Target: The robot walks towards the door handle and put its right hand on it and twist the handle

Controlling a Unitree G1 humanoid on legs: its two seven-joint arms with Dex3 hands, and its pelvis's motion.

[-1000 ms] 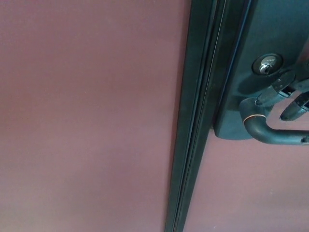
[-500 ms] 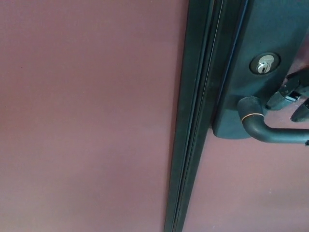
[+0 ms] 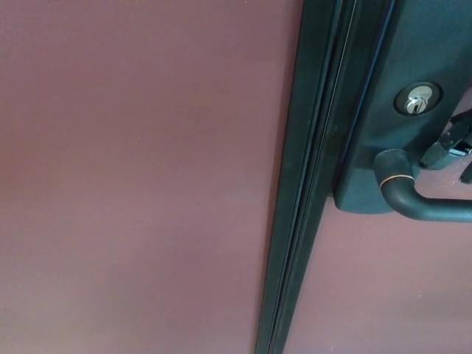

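- At right edge, the right hand (image 3: 451, 146) has slid further out; its grip cannot be told.
- Dark curved door handle (image 3: 413, 200) sits below the keyhole (image 3: 417, 99).

The whole view has shifted a little to the right and down since half a second ago — camera motion, not the door's. Against the dark curved lever door handle (image 3: 420, 199), the robot's black right hand (image 3: 451, 146) has drawn back toward the right edge: a second ago two fingers reached well in above the lever — now only a fingertip (image 3: 435, 153) shows there.
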